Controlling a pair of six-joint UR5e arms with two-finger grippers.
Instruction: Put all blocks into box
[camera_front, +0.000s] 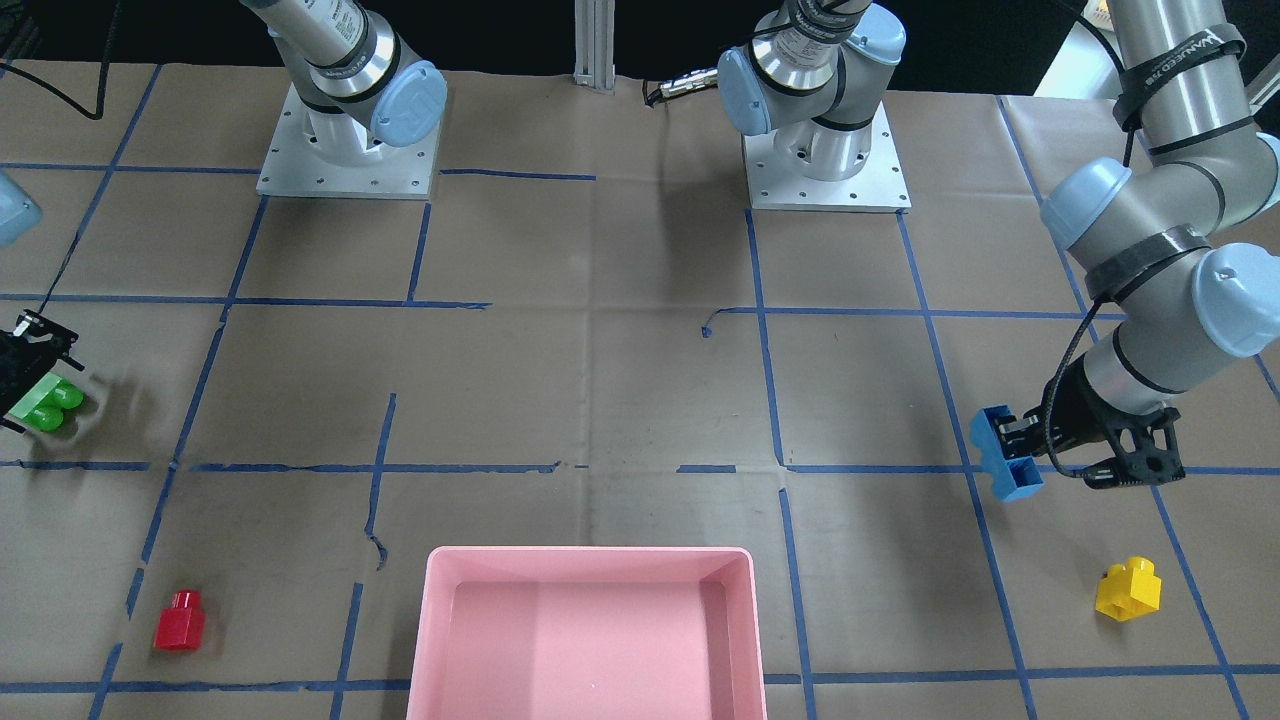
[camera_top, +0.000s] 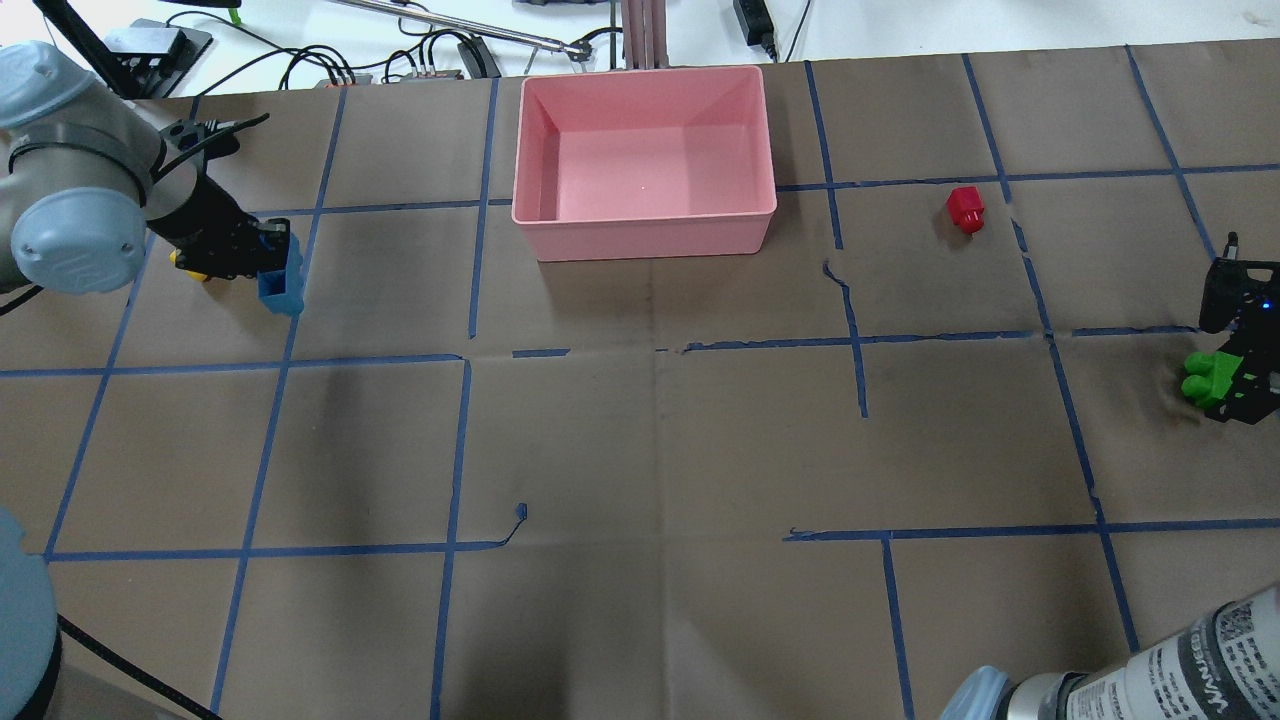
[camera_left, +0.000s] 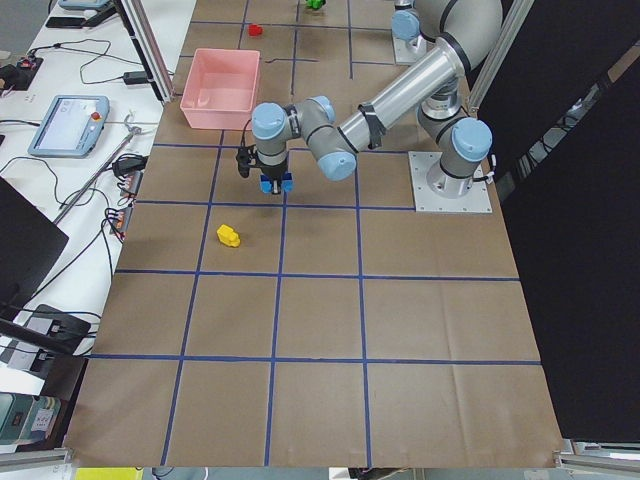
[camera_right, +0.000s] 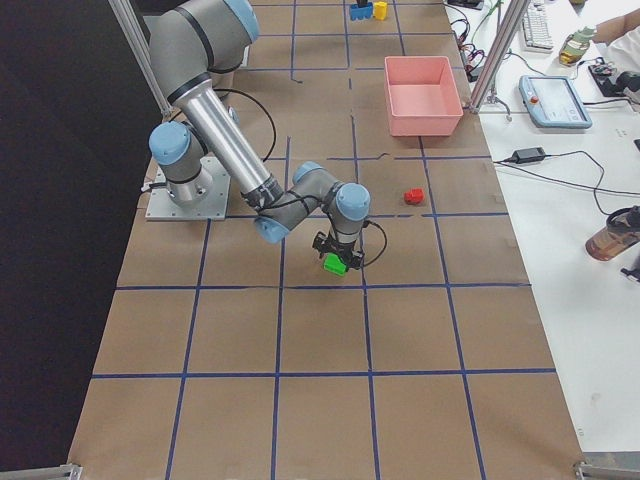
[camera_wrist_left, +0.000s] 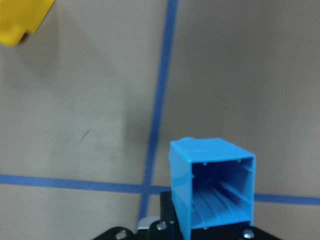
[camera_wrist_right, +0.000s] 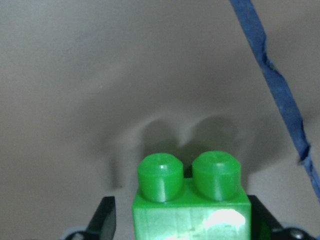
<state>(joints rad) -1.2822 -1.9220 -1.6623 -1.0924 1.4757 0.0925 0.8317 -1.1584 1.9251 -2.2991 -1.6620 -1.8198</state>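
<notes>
Overhead exterior: L gripper (camera_top: 268, 262) grips blue brick (camera_top: 283, 287), R gripper (camera_top: 1230, 378) closing on green two-stud brick (camera_top: 1203, 375); clear pink box (camera_top: 640, 235) wall before releasing.

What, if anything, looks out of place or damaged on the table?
Only the blue tape looks damaged: a strip between the red block and the pink box is torn and wavy, and a loose end curls near the table's middle. Nothing is spilled.
</notes>
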